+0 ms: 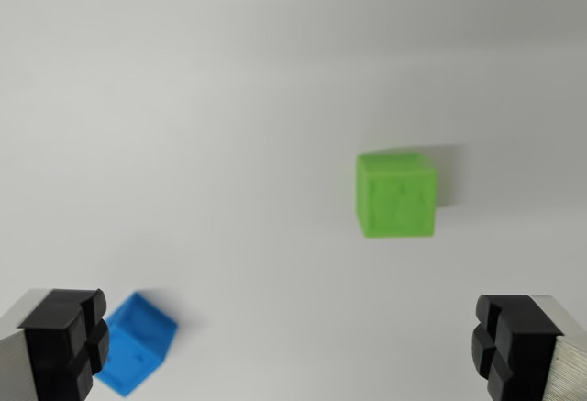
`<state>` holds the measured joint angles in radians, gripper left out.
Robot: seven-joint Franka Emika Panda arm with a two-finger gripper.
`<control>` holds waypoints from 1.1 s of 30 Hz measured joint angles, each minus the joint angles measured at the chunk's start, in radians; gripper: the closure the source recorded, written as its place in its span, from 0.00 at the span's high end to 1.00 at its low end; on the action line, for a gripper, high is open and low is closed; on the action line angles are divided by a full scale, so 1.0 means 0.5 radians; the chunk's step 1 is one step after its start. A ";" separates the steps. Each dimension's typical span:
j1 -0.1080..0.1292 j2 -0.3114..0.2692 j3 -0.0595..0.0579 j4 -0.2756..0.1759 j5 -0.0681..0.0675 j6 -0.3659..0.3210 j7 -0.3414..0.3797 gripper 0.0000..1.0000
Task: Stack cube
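A green cube (396,195) rests on the white surface right of centre in the wrist view. A smaller-looking blue cube (138,343) lies turned at an angle near the bottom left, right beside my left finger pad (66,344). The right finger pad (512,346) shows at the bottom right corner. My gripper (289,346) is open, held above the surface, with nothing between its fingers. The green cube lies ahead of the gap, nearer the right finger's side. Part of the blue cube's lower left is hidden behind the left finger.
A plain white tabletop (229,98) fills the view; no edges or other objects show.
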<state>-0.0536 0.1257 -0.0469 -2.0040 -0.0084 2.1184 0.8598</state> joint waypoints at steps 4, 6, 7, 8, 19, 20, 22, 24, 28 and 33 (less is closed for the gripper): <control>-0.006 0.000 -0.006 -0.035 0.000 0.031 -0.014 1.00; -0.009 -0.001 -0.010 -0.053 0.000 0.049 -0.023 1.00; -0.011 -0.002 -0.011 -0.064 0.000 0.059 -0.029 1.00; -0.013 -0.003 -0.013 -0.077 0.001 0.072 -0.035 1.00; -0.051 -0.007 -0.033 -0.230 0.006 0.222 -0.118 1.00; -0.053 -0.007 -0.034 -0.239 0.006 0.231 -0.122 1.00; -0.062 -0.007 -0.039 -0.273 0.008 0.268 -0.144 1.00; -0.070 -0.007 -0.043 -0.305 0.009 0.300 -0.164 1.00; -0.088 -0.004 -0.051 -0.364 0.014 0.365 -0.202 1.00; -0.114 0.010 -0.061 -0.435 0.022 0.452 -0.255 1.00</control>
<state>-0.1108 0.1308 -0.0772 -2.2213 0.0027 2.3443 0.7324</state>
